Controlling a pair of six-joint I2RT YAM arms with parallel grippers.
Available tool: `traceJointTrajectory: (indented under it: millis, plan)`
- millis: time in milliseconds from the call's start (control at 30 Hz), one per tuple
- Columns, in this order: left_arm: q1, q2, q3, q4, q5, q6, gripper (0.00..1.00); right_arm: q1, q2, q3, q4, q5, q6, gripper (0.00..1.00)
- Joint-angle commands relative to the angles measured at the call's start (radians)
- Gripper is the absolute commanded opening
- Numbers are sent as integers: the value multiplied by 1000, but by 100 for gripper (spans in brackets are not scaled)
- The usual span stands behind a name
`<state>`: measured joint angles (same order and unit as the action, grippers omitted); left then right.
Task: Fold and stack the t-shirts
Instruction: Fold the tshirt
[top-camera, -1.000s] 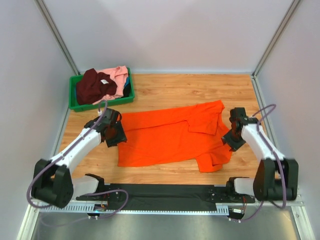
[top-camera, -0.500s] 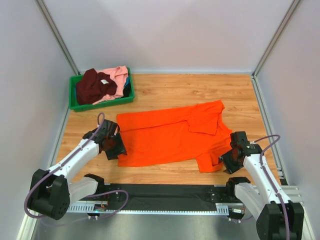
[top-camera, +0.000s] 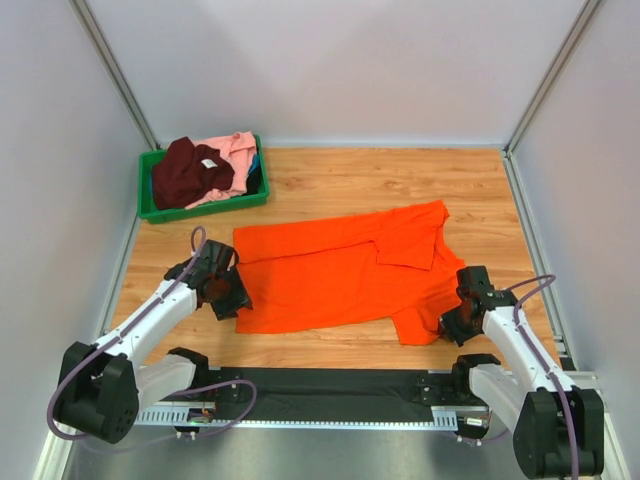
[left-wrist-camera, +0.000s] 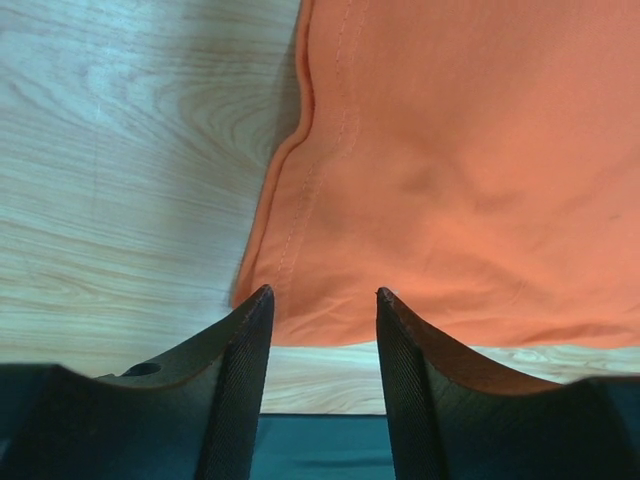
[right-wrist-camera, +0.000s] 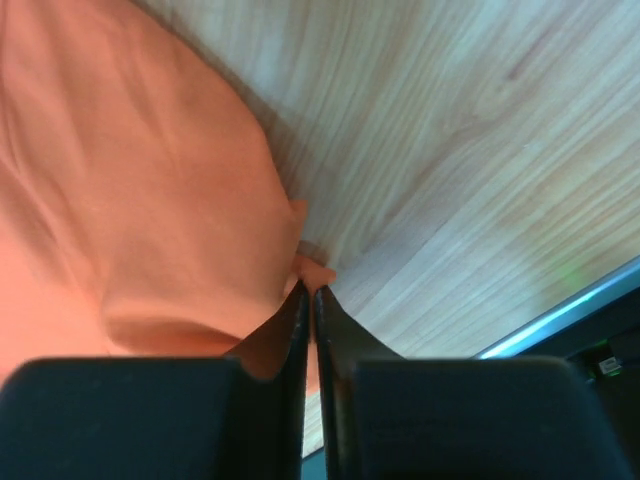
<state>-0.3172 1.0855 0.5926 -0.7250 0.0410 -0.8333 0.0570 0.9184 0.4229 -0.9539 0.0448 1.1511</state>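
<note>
My right tool (right-wrist-camera: 310, 291) gripped orange t-shirt (top-camera: 340, 270) at near edge for folding | my left tool (left-wrist-camera: 322, 295) sat released astride hem corner

A spread t-shirt (top-camera: 340, 270) lay across the middle of the counter (top-camera: 400, 180), and behind it, in the far left corner, a bin (top-camera: 150, 212) held the heaped t-shirts (top-camera: 195, 170). The left pincer (left-wrist-camera: 320, 292) sat at the spread shirt's near left corner, the right pincer (right-wrist-camera: 308, 288) at its near right edge.
</note>
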Motion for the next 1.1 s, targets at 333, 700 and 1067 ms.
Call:
traceJointTrajectory:
  millis: [333,700,1067]
  plan:
    - [4,-67,58,-117,-113,-139,52,6,-185,230,-198,98,-53,0]
    - [4,33,26,-53,-15,-59,51,6,-118,244,-161,98,-94,1]
    - [-28,63,-16,-31,-15,-59,52,4,-78,198,-212,210,-74,41]
